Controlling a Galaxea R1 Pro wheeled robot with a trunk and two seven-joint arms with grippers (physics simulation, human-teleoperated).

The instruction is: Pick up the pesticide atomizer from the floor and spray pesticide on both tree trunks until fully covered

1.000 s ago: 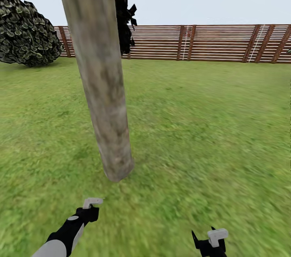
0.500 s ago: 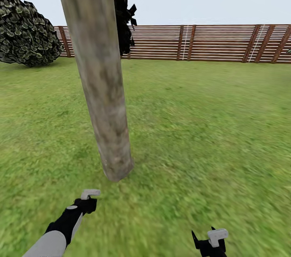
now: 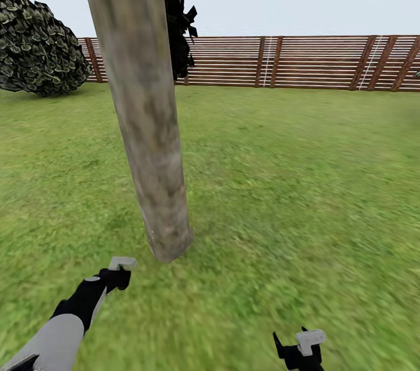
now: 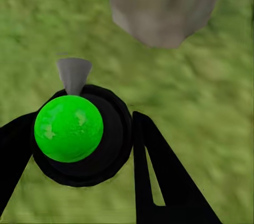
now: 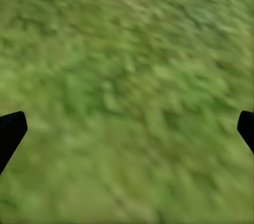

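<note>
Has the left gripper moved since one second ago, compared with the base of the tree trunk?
Yes. In the head view the left gripper has moved up and left, nearer the base of the tree trunk, which kept its place.

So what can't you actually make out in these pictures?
- Tree trunk: its crown is cut off by the head view's top edge.
- Atomizer in the left gripper: the body hides behind its own green top.
- Right gripper: fingertips barely enter the right wrist view's edges.
- Grass: blurred.
</note>
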